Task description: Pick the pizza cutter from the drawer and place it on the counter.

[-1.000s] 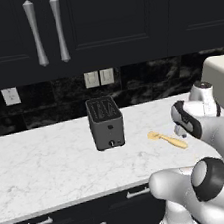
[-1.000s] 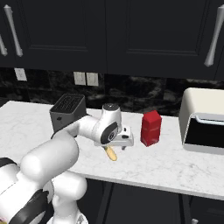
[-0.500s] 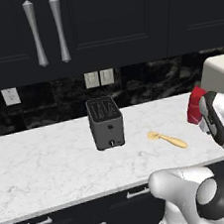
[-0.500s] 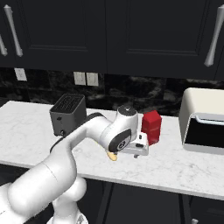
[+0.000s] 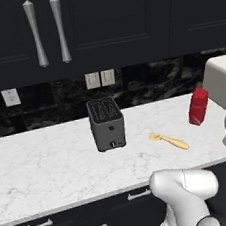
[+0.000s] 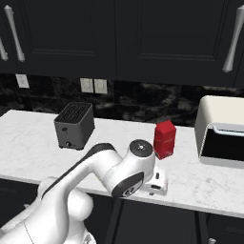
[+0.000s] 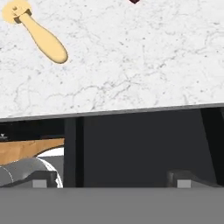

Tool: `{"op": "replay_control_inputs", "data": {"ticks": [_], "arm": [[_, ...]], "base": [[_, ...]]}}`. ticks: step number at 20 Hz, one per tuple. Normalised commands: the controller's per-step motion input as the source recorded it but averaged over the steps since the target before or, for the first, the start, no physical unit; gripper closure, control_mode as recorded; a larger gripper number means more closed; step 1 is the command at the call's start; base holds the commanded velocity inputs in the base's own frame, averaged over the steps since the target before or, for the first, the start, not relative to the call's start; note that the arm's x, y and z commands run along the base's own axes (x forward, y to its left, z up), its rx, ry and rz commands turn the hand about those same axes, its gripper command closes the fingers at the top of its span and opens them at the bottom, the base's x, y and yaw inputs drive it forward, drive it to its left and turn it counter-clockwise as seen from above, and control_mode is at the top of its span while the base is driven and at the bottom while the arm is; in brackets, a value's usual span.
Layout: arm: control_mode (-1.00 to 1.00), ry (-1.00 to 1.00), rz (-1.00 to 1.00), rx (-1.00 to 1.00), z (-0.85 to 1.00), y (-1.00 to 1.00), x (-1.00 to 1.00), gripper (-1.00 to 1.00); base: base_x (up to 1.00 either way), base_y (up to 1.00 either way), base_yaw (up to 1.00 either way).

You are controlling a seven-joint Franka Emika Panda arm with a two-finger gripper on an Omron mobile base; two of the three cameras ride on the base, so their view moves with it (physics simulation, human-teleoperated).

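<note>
Already pizza cutter [image 5: 168, 141] lies flat on counter [image 5: 51, 168], at 4 o'clock from toaster [image 5: 106, 123], untouched; jaws empty and parted over counter's front edge, so placement looks finished.

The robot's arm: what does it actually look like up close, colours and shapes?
The arm is glossy white, built of thick rounded tube sections joined by dark grey rings, with a round dark grey cap bearing a small white dot. A small white blocky hand ends it, with two short dark grey finger tips.
</note>
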Motion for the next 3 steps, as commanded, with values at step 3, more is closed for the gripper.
{"op": "replay_control_inputs", "data": {"ticks": [3], "arm": [[-1.00,-0.01,0.00,-0.03,-0.02,0.03,-0.09,-1.00]], "base": [[0.00,0.00,0.00]]}}
